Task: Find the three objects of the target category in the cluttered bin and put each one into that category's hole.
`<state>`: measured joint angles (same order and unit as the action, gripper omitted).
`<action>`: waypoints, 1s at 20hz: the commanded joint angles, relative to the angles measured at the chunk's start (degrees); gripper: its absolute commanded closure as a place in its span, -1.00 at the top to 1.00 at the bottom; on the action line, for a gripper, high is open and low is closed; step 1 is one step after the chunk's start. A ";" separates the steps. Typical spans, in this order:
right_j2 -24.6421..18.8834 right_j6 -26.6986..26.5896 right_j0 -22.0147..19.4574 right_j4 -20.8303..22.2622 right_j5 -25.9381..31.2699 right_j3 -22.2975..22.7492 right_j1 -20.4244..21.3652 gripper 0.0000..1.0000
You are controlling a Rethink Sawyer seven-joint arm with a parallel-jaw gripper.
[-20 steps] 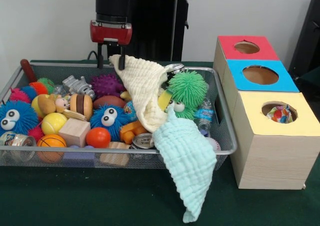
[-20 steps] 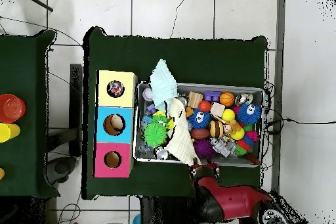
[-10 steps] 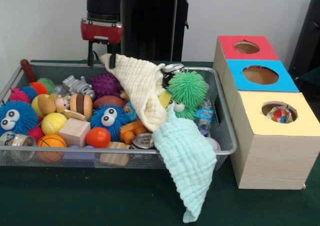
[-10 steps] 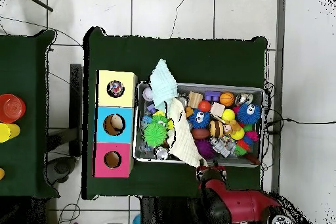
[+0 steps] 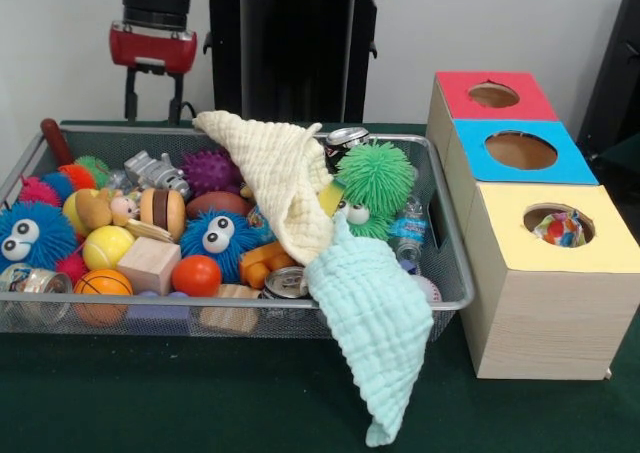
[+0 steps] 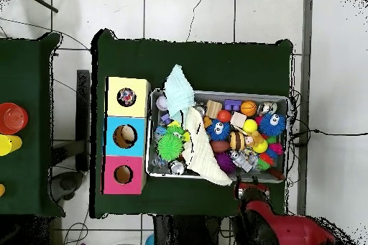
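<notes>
The wire mesh bin [image 5: 455, 235] is full of toys. The cream waffle cloth [image 5: 285, 178] lies draped across them, from the back rim down toward the front; it also shows in the overhead view [image 6: 201, 152]. The mint-green cloth [image 5: 372, 318] hangs over the bin's front rim onto the table, also visible in the overhead view [image 6: 177, 91]. The confetti cloth [image 5: 560, 229] sits inside the yellow-topped hole [image 5: 545, 213]. My gripper [image 5: 152, 111] is open and empty, above the bin's back rim, left of the cream cloth's upper corner.
The light-wood box also has a blue-topped hole [image 5: 520, 150] and a red-topped hole [image 5: 493, 95]. The bin holds fuzzy balls with eyes [image 5: 215, 238], a green fuzzy ball [image 5: 375, 178], a wood block [image 5: 148, 264], balls and cans. A second table [image 6: 29, 113] stands beside this one.
The gripper has let go of the cream cloth's corner, risen and moved left in the front view. The cloth's corner has dropped onto the bin's back rim.
</notes>
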<state>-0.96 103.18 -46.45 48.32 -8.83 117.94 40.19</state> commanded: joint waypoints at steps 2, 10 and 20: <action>-12.61 -3.51 -6.67 3.63 11.15 2.47 5.69 1.00; -14.70 -1.00 -10.78 6.31 8.41 5.04 7.68 1.00; -22.30 -5.94 -18.39 3.10 17.01 0.17 7.20 1.00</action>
<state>-14.40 103.18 -62.33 50.89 -1.48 121.70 47.47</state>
